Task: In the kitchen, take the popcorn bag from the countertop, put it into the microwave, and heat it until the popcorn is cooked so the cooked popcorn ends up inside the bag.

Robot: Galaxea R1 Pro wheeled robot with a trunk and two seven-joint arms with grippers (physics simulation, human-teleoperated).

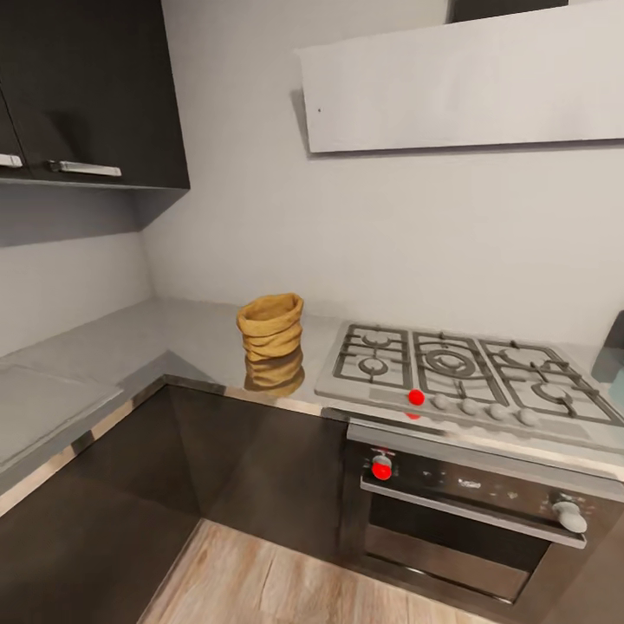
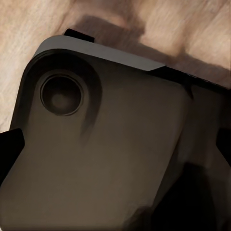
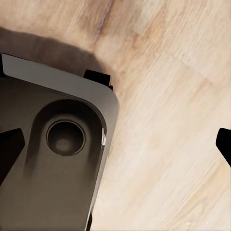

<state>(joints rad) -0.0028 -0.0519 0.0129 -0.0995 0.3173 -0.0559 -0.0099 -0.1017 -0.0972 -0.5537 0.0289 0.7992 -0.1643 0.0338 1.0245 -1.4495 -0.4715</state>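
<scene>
The left gripper (image 2: pixel 115 144) points down at the robot's own dark base (image 2: pixel 106 159), with wood floor (image 2: pixel 29 29) beyond. Its fingertips (image 2: pixel 10 147) appear as dark tips at opposite edges of the left wrist view, so the jaws stand wide apart, holding and touching nothing. The right gripper (image 3: pixel 118 149) is in the same condition: its fingertips (image 3: pixel 10 149) sit at opposite edges of the right wrist view, spread wide, empty, hanging over the base and the floor. In the head view, the bag (image 1: pixel 270 326) stands upright on the countertop (image 1: pixel 104 347), at about 12 o'clock and slightly left of centre, near the counter's front edge. The hob (image 1: pixel 468 373) lies just beside it at its 3 o'clock, apart from it. The oven (image 1: pixel 468 511) sits below the hob. A dark wall cabinet (image 1: pixel 95 87) hangs at 10 o'clock. Hazards, as judgements: both arms are low, so either must rise past the counter edge, and a steep approach could strike that edge or the dark cabinet fronts (image 1: pixel 260 468). The bag looks soft and wrinkled. A pinch on the rolled rim may collapse it or tip it, spilling the contents. A sideways push could slide it onto the hob grates. A pale-blue corner (image 1: pixel 614 360) at 3 o'clock may be the microwave, but this cannot be confirmed.
</scene>
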